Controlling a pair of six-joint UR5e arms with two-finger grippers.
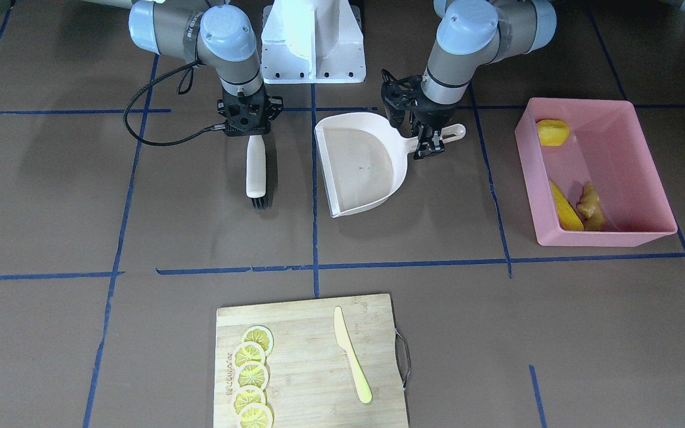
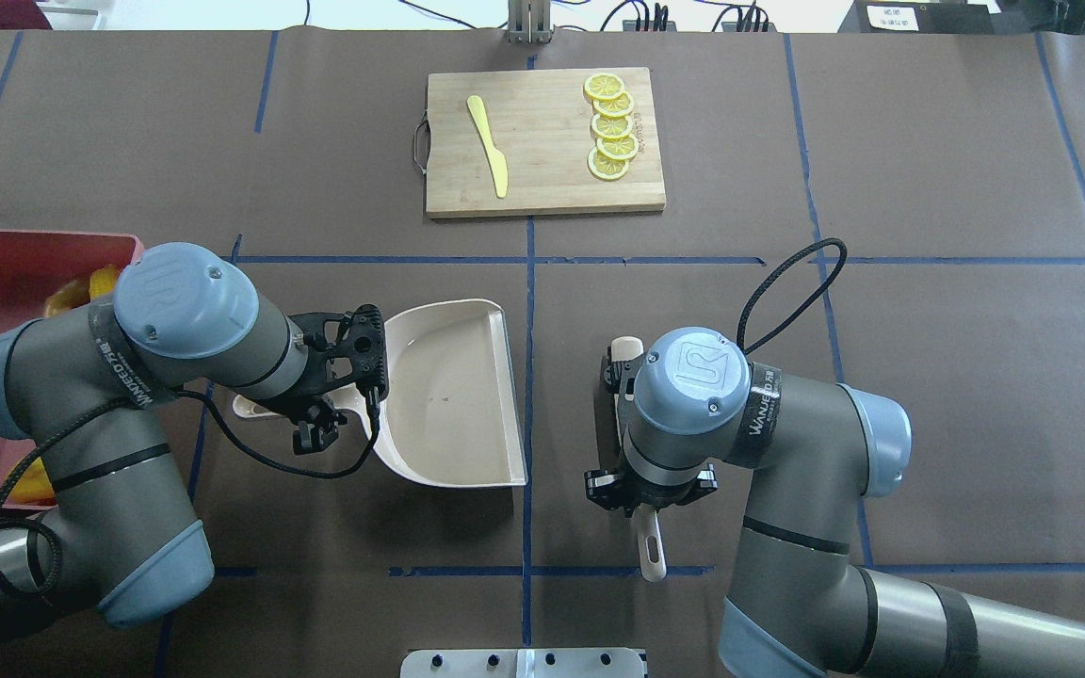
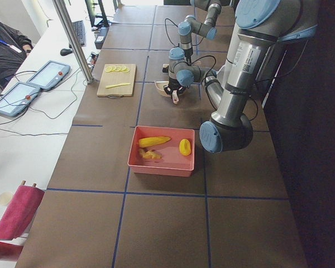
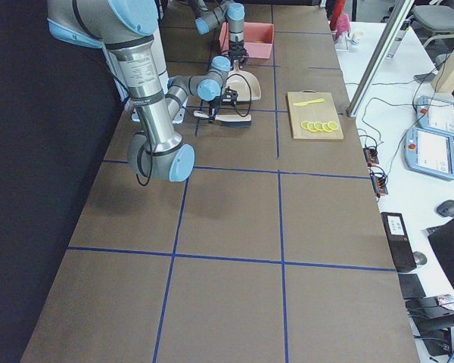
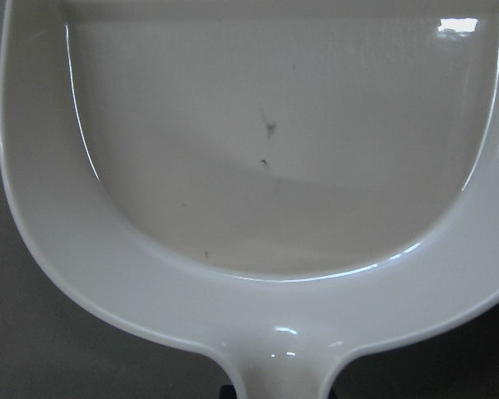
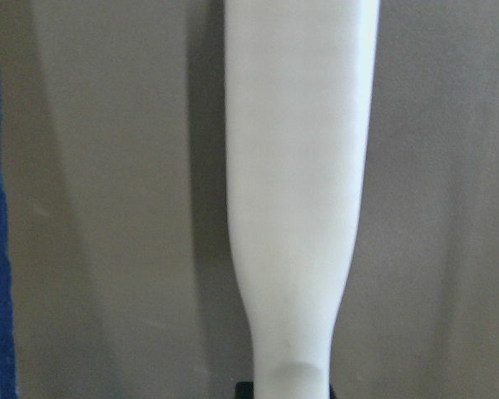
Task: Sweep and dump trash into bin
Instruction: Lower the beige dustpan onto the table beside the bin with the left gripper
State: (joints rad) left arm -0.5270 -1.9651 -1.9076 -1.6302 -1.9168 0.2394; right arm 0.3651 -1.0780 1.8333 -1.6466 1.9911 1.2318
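Nearest the robot, the left gripper (image 1: 430,144) sits at the handle of the empty dustpan (image 1: 360,166) and the right gripper (image 1: 247,128) over the brush (image 1: 255,169). Both tools are held in the grippers. Each pair of jaws grips a handle. All 3 trash pieces, corn cob (image 1: 565,211), yellow lump (image 1: 552,132) and ginger root (image 1: 590,207), lie inside the pink bin (image 1: 607,239). The surface is brown paper with blue tape lines, and a cutting board (image 1: 313,345) lies farther off.

The corn cob (image 1: 567,211), yellow lump (image 1: 552,132) and ginger root (image 1: 590,207) are seen inside the pink bin (image 1: 607,239). The dustpan (image 1: 360,166) is gripped at its handle by the left hand (image 1: 430,145). The brush (image 1: 255,169) is partly hidden under the right hand (image 1: 247,128).
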